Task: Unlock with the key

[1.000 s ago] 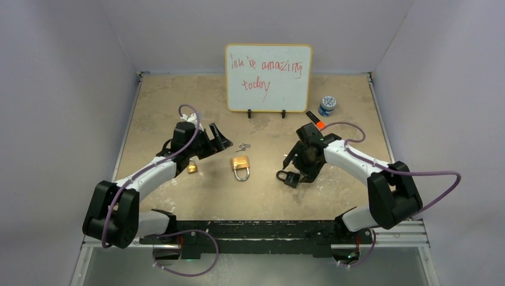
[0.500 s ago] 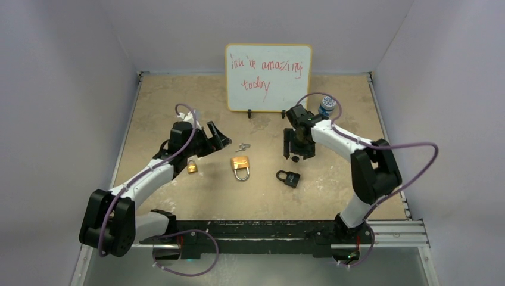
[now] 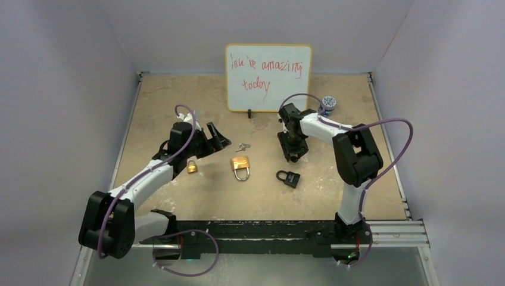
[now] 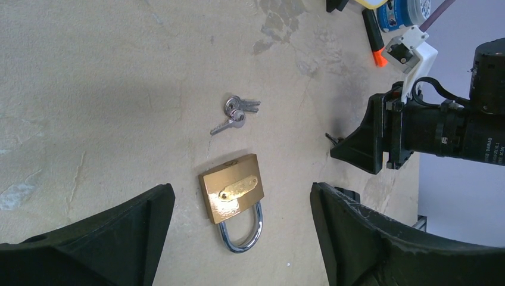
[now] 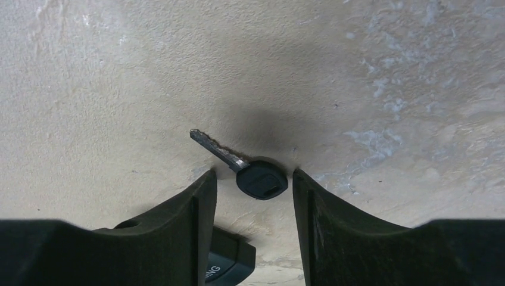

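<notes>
One container shows: a blue-lidded jar (image 3: 327,104) at the upper right of the worktop (image 3: 167,107), lid on, contents hidden. Three padlocks lie across the middle of the top view: a small brass padlock (image 3: 192,166) at left, a larger brass padlock (image 3: 240,167) at centre and a black padlock (image 3: 288,177) to its right. A ring of silver keys (image 3: 242,146) lies just above the larger brass padlock. A whiteboard (image 3: 268,77) with red writing stands at the back.

The black-headed key (image 5: 241,167) lies flat on the worktop, above the black padlock in the top view. The right arm bends down over it. The right end effector (image 5: 253,179) points at the surface, its fingers partly spread either side of the key's head, with a gap on the left side. The left arm stretches toward centre. The left end effector (image 4: 241,238) is spread wide and empty, facing the larger brass padlock.
</notes>
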Robot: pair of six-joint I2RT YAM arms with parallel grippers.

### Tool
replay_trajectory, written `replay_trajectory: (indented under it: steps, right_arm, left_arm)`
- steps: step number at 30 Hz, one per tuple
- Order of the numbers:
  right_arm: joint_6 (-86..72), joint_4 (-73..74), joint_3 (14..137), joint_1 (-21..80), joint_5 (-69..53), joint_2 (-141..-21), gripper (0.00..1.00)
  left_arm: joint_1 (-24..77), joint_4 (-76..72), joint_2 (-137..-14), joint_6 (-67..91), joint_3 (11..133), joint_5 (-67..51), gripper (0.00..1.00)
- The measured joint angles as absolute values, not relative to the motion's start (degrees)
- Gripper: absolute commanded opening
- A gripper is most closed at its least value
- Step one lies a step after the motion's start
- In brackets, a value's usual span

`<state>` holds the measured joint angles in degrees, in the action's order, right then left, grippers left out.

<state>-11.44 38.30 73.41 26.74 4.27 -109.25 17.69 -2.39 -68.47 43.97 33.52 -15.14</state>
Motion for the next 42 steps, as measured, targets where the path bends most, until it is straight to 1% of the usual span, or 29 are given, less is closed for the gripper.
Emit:
replay_trajectory:
  steps: [4, 10, 13, 20, 24, 29, 35, 40, 42]
  right_arm:
    - [-10.4, 38.4, 73.5, 26.7, 2.3, -109.5, 0.47]
    - [-10.8, 37.4, 72.6, 26.7, 2.8, -108.9, 0.35]
    - [-11.6, 35.4, 70.5, 26.7, 3.0, -107.3, 0.31]
    - [-13.8, 29.0, 64.0, 26.7, 2.9, -102.3, 0.28]
    - [-15.8, 25.6, 60.0, 26.7, 1.1, -99.1, 0.28]
    - [-18.5, 22.0, 56.3, 26.7, -2.6, -96.1, 0.28]
    - [-20.7, 19.1, 54.7, 26.7, -7.3, -93.6, 0.28]
    - [-22.5, 17.2, 54.2, 26.7, -11.4, -92.0, 0.28]
    - [-23.4, 16.7, 54.2, 26.7, -12.8, -91.4, 0.29]
  left_arm:
    - [17.7, -2.4, -68.5, 44.0, 33.5, -15.2, 0.87]
    - [18.4, -4.4, -69.6, 43.9, 33.7, -18.1, 0.86]
    - [19.5, -6.0, -71.7, 44.2, 34.3, -19.9, 0.86]
    - [21.6, -13.4, -78.4, 49.2, 34.3, -24.4, 0.86]
    - [24.0, -20.2, -85.4, 54.3, 34.8, -26.9, 0.85]
    - [28.3, -26.7, -95.9, 59.1, 39.8, -29.4, 0.82]
    - [32.3, -32.7, -104.2, 61.4, 46.4, -30.8, 0.66]
    - [33.9, -36.8, -109.3, 63.7, 48.6, -31.4, 0.49]
    - [34.1, -37.2, -110.7, 64.5, 48.9, -31.4, 0.47]
